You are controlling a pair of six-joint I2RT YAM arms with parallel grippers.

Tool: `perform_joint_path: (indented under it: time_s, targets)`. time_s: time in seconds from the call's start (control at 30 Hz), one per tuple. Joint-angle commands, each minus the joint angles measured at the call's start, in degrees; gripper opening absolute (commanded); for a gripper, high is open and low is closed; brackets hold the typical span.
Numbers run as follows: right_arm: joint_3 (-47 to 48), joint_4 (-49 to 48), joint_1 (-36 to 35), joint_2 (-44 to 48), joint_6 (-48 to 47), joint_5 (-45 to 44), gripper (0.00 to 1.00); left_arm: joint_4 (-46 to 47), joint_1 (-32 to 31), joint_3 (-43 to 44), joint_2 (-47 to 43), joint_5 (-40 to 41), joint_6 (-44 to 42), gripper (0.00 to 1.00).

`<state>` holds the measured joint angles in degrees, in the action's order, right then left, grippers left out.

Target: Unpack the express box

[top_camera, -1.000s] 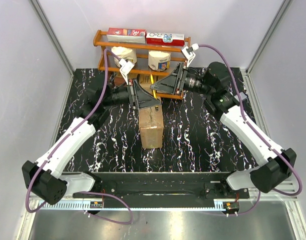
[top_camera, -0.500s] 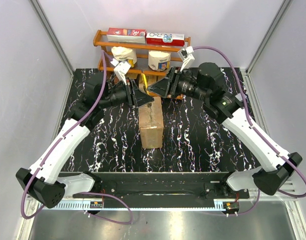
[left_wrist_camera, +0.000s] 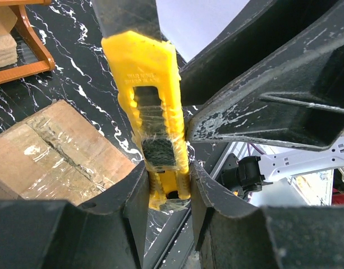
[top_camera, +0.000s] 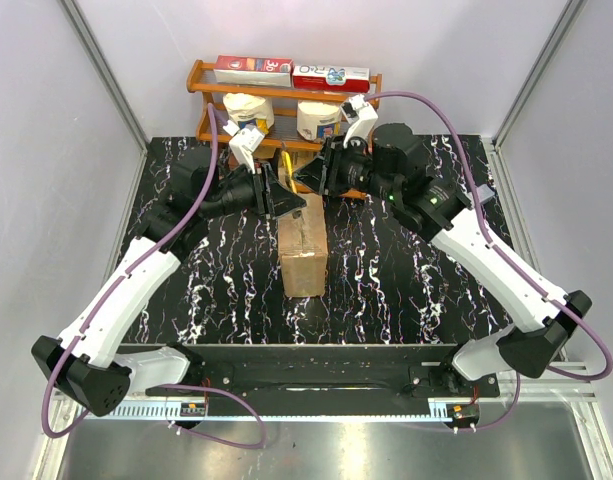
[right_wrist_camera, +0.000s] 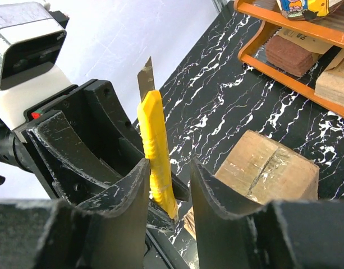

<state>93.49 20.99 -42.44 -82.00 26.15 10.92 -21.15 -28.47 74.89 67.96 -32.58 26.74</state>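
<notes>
The express box (top_camera: 303, 255), brown cardboard with a taped top seam, sits at the table's middle; it also shows in the left wrist view (left_wrist_camera: 54, 151) and the right wrist view (right_wrist_camera: 267, 168). Above its far end my left gripper (top_camera: 289, 193) (left_wrist_camera: 167, 179) is shut on a yellow utility knife (left_wrist_camera: 155, 112) (top_camera: 284, 163), blade out. My right gripper (top_camera: 308, 176) (right_wrist_camera: 169, 168) faces it from the right, its jaws around the knife's handle (right_wrist_camera: 155, 145). The handle lies against one finger, with a gap to the other.
A wooden rack (top_camera: 286, 95) stands at the table's back edge, right behind both grippers. It holds two red boxes (top_camera: 253, 68) on top and two paper cups (top_camera: 319, 120) below. White walls close the sides.
My right arm has moved slightly down beside the knife and its jaws have narrowed around the handle. The left arm lowered the knife slightly, then held still.
</notes>
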Motion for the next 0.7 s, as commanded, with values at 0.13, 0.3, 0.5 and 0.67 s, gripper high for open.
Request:
perform_joint_path:
  time_s: [0.13,0.3,0.5,0.67]
  targets:
    - [3.54,0.19,-1.33,-1.68,-3.30,-2.13,0.41,0.76,-0.36,3.24,0.24,-0.47,-0.37,0.03]
    - [2.57,-1.21,-1.60,-0.89,-4.00,-3.27,0.48,0.49,-0.36,3.95,0.85,0.23,-0.37,0.03]
    - [1.34,-2.27,-1.51,-1.15,-4.09,-2.39,0.51,0.23,-0.45,4.30,1.12,-0.55,-0.46,0.03]
    - [1.34,-2.36,-2.03,-2.55,-4.35,-1.86,0.47,0.23,-0.54,3.95,0.68,-1.35,-0.99,0.04]
